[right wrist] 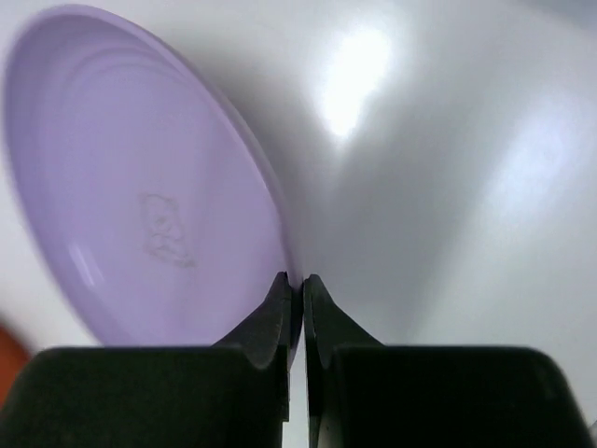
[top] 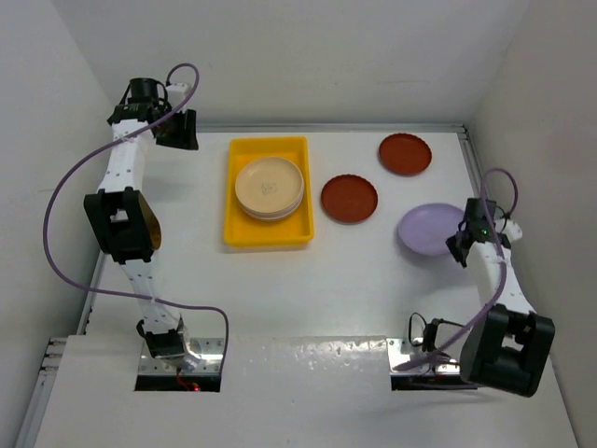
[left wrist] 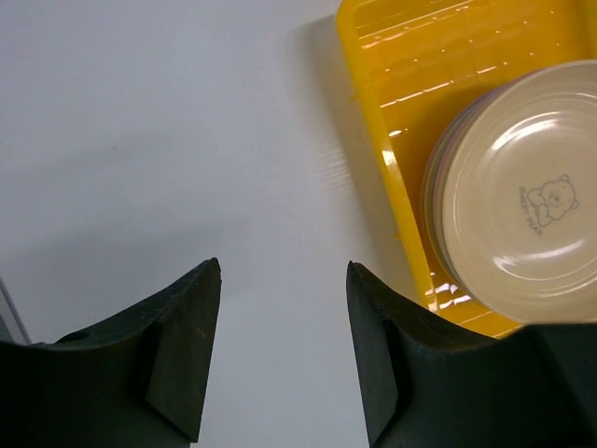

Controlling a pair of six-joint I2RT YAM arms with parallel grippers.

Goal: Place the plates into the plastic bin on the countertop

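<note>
The yellow plastic bin [top: 244, 228] sits on the white countertop [top: 354, 271] and holds a stack of plates with a cream plate [top: 269, 185] on top; both show in the left wrist view, the bin [left wrist: 392, 121] and the cream plate [left wrist: 532, 205]. Two dark red plates [top: 349, 199] [top: 405, 154] lie to its right. My right gripper [top: 459, 245] is shut on the rim of a purple plate [top: 427, 229], seen close in the right wrist view [right wrist: 140, 187] between the fingertips [right wrist: 280, 294]. My left gripper [top: 179, 131] is open and empty, left of the bin [left wrist: 283, 280].
White panels wall the countertop at the back and sides. The left arm's purple cable loops over the left side. The arm bases [top: 177, 350] sit at the near edge.
</note>
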